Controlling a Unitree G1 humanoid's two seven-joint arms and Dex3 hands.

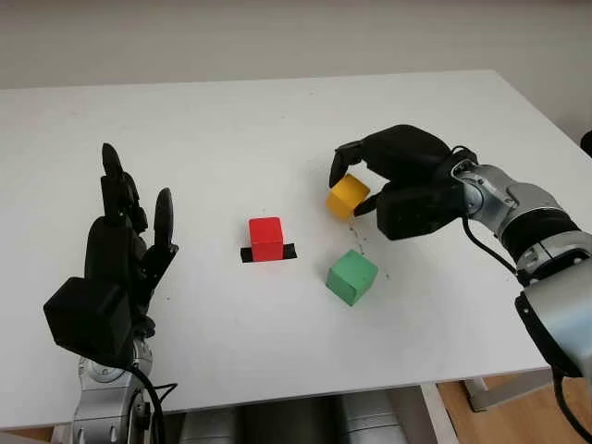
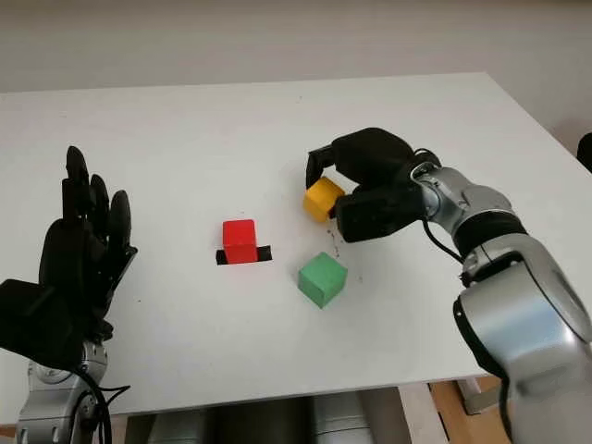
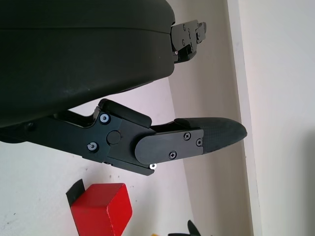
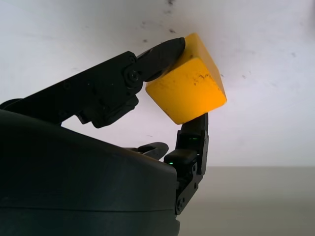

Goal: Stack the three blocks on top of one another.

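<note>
Blocks, three in all: one red wooden cube [image 1: 265, 237], one green wooden cube [image 1: 351, 277], one yellow wooden cube [image 1: 348, 196], the red and green on the white worktop [image 1: 231, 120], the yellow held in the right hand. Red cube sits near the worktop's middle on a short black strip [image 1: 267, 252]. Green cube sits right of it, closer to the front edge, apart from the other two, turned corner-on. Yellow cube is farther toward the back edge than the green one, tilted; whether it touches the worktop I can't tell.

Right hand [image 1: 400, 181] reaches in from the right edge, arm bent across the worktop, palm shell to the right of the yellow cube. Its fingers [image 4: 162, 51] are closed on the yellow cube: one fingertip on an upper edge, another pressing the opposite lower face, cube pinched between.

Left hand [image 1: 120, 250] is over the front-left part of the worktop, well apart from all three cubes, fingers pointing toward the back edge, open, holding nothing.
</note>
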